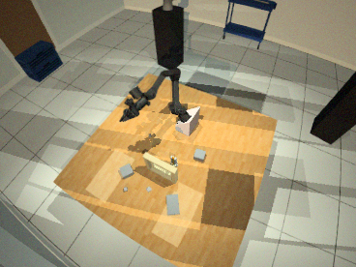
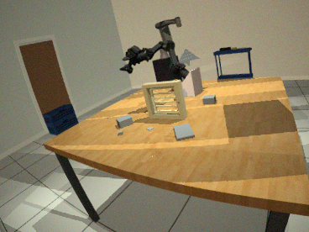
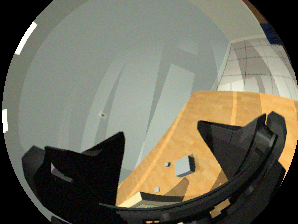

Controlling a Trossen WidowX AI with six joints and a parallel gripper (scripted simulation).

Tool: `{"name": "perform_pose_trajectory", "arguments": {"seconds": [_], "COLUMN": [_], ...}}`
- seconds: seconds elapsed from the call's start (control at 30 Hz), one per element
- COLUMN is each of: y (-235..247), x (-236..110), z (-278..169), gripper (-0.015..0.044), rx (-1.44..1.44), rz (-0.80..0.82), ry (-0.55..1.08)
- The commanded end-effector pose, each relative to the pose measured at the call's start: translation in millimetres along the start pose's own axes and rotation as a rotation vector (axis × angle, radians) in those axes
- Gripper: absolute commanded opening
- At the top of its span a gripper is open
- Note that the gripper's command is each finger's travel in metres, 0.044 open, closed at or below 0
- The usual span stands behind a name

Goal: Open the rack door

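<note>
The cream rack frame (image 1: pixel 147 160) (image 2: pixel 181 101) stands upright on the table (image 1: pixel 237 155) (image 2: pixel 260 168). Its top edge shows at the bottom of the wrist view (image 3: pixel 145 199). Thin horizontal bars show through its opening. A small light and dark part (image 1: pixel 173 161), perhaps the handle, stands at its far side near the right end. The door's angle and the handle's turn cannot be told. My gripper (image 1: pixel 128 117) (image 2: pixel 126 68) (image 3: pixel 162 131) is open and empty, raised beyond the frame and to its left in the top and exterior views, touching nothing.
A pale pink wedge (image 1: pixel 190 125) (image 2: pixel 193 81) stands by the arm's base side. Grey blocks (image 1: pixel 199 155) (image 1: pixel 126 170) (image 1: pixel 172 204) (image 2: pixel 209 99) (image 2: pixel 124 122) (image 2: pixel 184 132) (image 3: pixel 184 166) lie around the frame, with two small grey pieces (image 1: pixel 125 190) (image 1: pixel 149 189) in front.
</note>
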State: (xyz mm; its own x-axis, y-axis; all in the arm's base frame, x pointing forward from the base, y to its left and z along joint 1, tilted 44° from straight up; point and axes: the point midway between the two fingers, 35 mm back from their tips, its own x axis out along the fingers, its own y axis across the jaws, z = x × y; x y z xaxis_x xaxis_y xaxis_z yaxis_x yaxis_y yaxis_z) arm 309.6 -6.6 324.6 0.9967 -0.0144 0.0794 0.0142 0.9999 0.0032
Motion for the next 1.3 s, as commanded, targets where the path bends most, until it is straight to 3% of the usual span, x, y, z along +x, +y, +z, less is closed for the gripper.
{"name": "perform_pose_trajectory", "arguments": {"seconds": [0.0, 0.13, 0.7, 1.27], "y": [0, 7, 53, 100], "x": [1, 12, 50, 57], "z": [-1, -13, -83, -155], "gripper": [0.0374, 0.0285, 0.0285, 0.0285], "rx": [0.002, 0.031, 0.116, 0.076], "rz": [0.0, 0.008, 0.026, -0.03], "ry": [0.004, 0.083, 0.482, 0.861]}}
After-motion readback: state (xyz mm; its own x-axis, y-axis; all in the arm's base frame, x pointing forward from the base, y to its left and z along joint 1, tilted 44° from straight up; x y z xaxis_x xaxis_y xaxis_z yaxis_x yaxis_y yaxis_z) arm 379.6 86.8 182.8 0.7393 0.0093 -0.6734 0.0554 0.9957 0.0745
